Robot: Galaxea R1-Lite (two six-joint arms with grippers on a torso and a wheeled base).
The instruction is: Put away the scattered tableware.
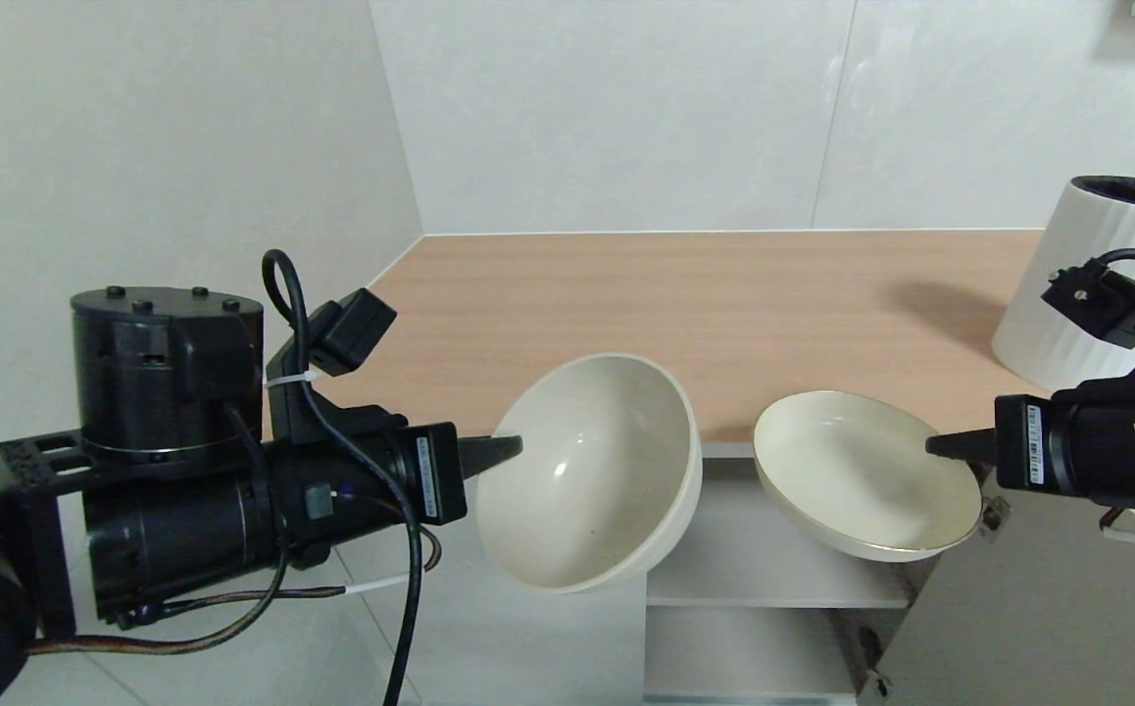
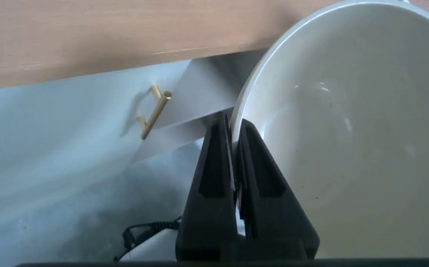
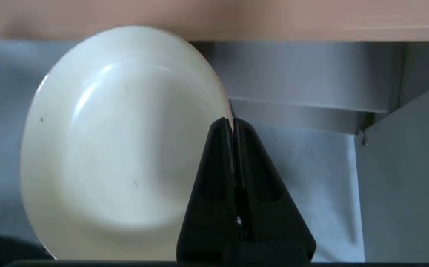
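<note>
Head camera above, facing counter (image 1: 685, 294), wrist cameras close, all sharing cabinet (image 1: 773, 588)

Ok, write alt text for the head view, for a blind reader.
The left gripper holds a deep cream bowl by its rim and the right gripper a shallow cream plate, both in front of open cabinet shelves. Behind lies a wooden counter with a white ribbed container.

A white ribbed pot (image 1: 1087, 294) stands on the wooden counter's (image 1: 685, 294) right side, pale wall panels (image 1: 626, 108) behind.
</note>
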